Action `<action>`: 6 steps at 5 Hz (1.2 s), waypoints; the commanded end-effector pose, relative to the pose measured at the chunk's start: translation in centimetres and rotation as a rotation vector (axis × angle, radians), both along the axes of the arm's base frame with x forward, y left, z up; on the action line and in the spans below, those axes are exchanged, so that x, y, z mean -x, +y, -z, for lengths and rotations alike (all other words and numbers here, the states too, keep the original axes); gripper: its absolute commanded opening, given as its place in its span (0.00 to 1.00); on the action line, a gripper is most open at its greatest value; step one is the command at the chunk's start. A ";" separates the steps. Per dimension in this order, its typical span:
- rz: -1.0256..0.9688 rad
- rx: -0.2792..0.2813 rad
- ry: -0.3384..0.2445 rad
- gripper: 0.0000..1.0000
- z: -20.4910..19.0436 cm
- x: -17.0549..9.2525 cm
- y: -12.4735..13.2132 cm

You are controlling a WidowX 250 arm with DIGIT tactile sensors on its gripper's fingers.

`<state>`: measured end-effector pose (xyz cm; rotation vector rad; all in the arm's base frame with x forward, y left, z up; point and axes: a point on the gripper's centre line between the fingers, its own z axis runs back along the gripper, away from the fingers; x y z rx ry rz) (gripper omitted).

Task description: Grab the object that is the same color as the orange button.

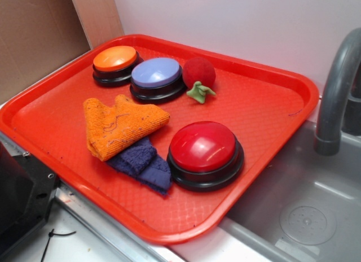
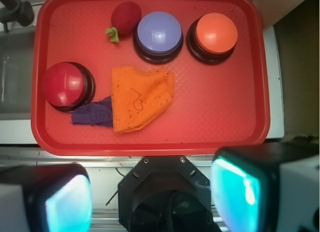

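Gripper [image 2: 150,197]: jaws spread wide, empty, above the tray's near edge.
Orange cloth [image 1: 121,125]: folded, mid-tray [image 1: 265,109], overlapping the dark blue cloth [image 1: 142,163].
Orange button [image 1: 115,63]: far corner, beside the lavender button [image 1: 156,77].
Red button [image 1: 204,153]: touching the blue cloth.

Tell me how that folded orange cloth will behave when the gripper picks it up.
The orange cloth looks knitted and soft, so it will probably droop and unfold. Its rough weave should resist slipping. It overlaps the dark blue cloth, which might drag along.
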<state>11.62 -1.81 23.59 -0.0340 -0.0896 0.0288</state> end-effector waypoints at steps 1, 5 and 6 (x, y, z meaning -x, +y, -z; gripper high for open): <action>0.000 0.000 0.000 1.00 0.0 0.0 0.0; -0.524 0.036 -0.022 1.00 9.6 -3.3 0.3; -0.611 0.024 -0.013 1.00 12.3 -3.8 0.4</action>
